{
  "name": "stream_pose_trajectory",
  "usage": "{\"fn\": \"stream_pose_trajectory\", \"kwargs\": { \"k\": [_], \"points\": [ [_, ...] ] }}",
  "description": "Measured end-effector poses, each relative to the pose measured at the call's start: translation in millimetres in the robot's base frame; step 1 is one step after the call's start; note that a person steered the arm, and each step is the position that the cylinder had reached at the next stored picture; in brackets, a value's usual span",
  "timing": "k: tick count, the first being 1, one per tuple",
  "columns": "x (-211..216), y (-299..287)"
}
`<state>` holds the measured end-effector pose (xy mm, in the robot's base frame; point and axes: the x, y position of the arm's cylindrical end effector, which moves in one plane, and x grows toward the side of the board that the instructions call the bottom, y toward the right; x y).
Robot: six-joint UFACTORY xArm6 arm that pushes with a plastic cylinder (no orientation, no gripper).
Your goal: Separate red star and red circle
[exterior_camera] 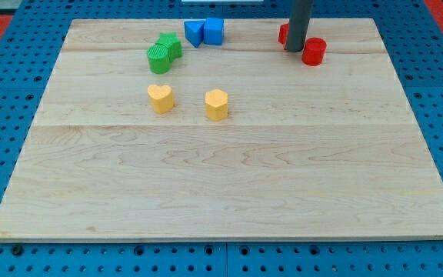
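Observation:
Two red blocks sit near the view's top right of the wooden board (pixel 221 185). One red block (pixel 314 51), round-looking, lies just right of my tip. The other red block (pixel 282 34) is mostly hidden behind the rod, so its shape cannot be made out. My tip (pixel 294 50) stands between the two, touching or nearly touching both.
Two blue blocks (pixel 204 32) sit together at the top centre. A green star (pixel 168 45) and a green round block (pixel 159 60) touch at the upper left. A yellow heart (pixel 160 98) and a yellow hexagon-like block (pixel 216 105) lie below them.

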<state>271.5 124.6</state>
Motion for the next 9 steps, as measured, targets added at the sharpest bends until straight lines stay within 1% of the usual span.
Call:
{"fn": "stream_pose_trajectory", "kwargs": {
  "k": [2, 3, 4, 5, 6, 8, 9],
  "points": [
    [22, 22],
    [39, 4],
    [45, 12],
    [45, 56],
    [39, 82],
    [17, 92],
    [41, 94]
  ]
}}
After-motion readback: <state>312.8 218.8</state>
